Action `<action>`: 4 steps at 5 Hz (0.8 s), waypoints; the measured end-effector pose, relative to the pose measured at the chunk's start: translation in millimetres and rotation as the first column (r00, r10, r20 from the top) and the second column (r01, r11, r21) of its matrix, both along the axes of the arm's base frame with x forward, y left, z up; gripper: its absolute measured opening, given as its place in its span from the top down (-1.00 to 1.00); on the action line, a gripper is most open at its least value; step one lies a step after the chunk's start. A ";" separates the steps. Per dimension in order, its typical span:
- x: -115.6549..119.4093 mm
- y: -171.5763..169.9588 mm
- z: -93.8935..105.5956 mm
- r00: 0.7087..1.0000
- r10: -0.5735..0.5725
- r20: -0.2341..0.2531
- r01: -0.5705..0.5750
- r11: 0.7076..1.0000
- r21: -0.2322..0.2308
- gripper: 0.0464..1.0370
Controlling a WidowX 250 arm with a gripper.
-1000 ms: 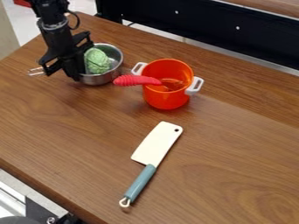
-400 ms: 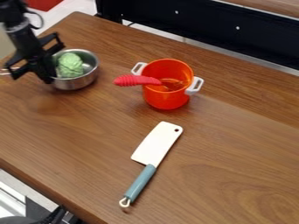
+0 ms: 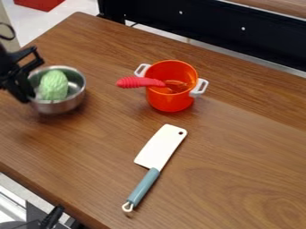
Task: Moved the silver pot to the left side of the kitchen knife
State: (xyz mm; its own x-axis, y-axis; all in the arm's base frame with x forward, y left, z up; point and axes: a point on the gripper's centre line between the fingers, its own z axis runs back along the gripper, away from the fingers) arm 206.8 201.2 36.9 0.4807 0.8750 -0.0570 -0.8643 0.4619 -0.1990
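one pot [image 3: 58,106] against the hand [image 3: 24,92]

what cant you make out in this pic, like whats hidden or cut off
Camera view:
- silver pot's left side: behind the gripper
- whether the silver pot's base touches the table: lower edge blurred
- underside of the green thing: hidden by the silver pot's near wall
- upper arm: cut off by the left edge
- near part of the orange pot's floor: hidden by its near wall
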 end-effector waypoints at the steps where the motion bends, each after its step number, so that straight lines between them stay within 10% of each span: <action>1: -18.6 -22.6 -1.6 0.995 -0.098 -0.001 0.098 0.995 -0.006 0.98; 4: -25.3 -85.4 -8.9 0.979 -0.200 0.032 0.200 0.980 0.022 0.98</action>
